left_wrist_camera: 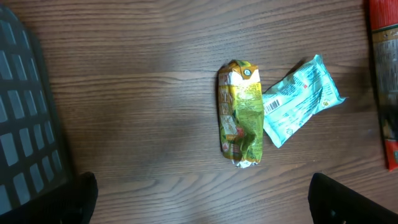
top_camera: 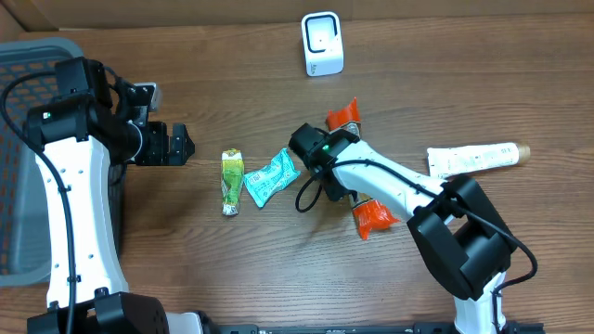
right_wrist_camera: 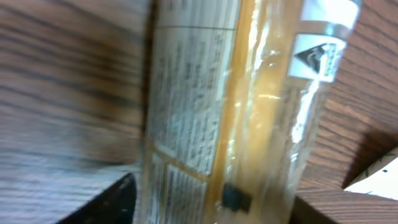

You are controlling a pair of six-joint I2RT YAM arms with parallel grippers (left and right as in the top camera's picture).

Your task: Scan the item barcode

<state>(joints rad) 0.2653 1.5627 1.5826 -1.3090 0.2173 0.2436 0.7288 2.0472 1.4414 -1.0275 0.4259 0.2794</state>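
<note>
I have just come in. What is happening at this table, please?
The right gripper is over a long orange plastic package mid-table; whether it grips it is unclear. The left gripper hangs open and empty near a green-yellow wrapped packet and a teal packet. The white barcode scanner stands at the far edge, apart from the package.

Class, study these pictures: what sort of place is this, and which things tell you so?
Probably a mock shop checkout: a small white scanner stands at the back of the table, a green snack packet and a teal packet lie mid-table, and a grey basket sits at the left edge.
</note>
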